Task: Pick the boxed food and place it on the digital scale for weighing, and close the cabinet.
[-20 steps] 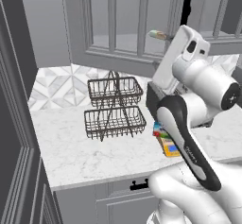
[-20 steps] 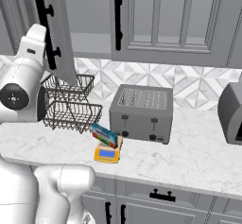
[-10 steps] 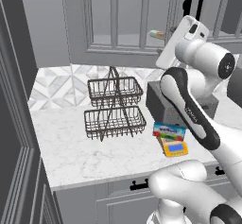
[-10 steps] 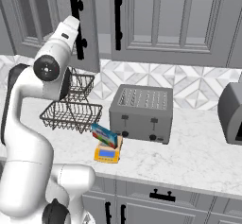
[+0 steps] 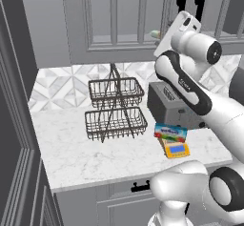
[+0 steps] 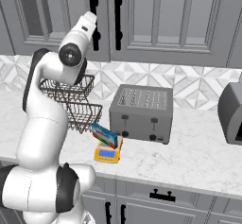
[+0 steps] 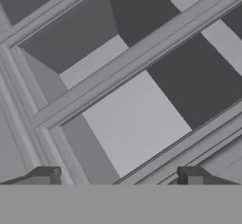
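The blue boxed food (image 5: pixel 170 132) (image 6: pixel 105 135) lies tilted on top of the orange-tan digital scale (image 5: pixel 176 149) (image 6: pixel 108 153), in front of the toaster. My arm is raised high, and its hand (image 6: pixel 88 23) (image 5: pixel 183 24) is up against the grey cabinet door (image 6: pixel 56 15) beside its long black handle (image 6: pixel 93 10). The hand view shows my gripper (image 7: pixel 118 176) open and holding nothing, its fingertips (image 7: pixel 45 175) close to the door's panelling (image 7: pixel 137 119). The two door handles stand side by side and the doors look flush or nearly so.
A grey four-slot toaster (image 6: pixel 141 112) (image 5: pixel 171 103) stands behind the scale. A two-tier wire basket rack (image 5: pixel 114 108) (image 6: pixel 71 100) is to its left. A dark appliance (image 6: pixel 232 114) sits at the far right. Drawers with short pulls (image 6: pixel 160 195) run below the counter edge.
My arm has swung up and rightward along the cabinet front, and the door with the black handle has swung with it towards its neighbour. Box and scale have not moved.
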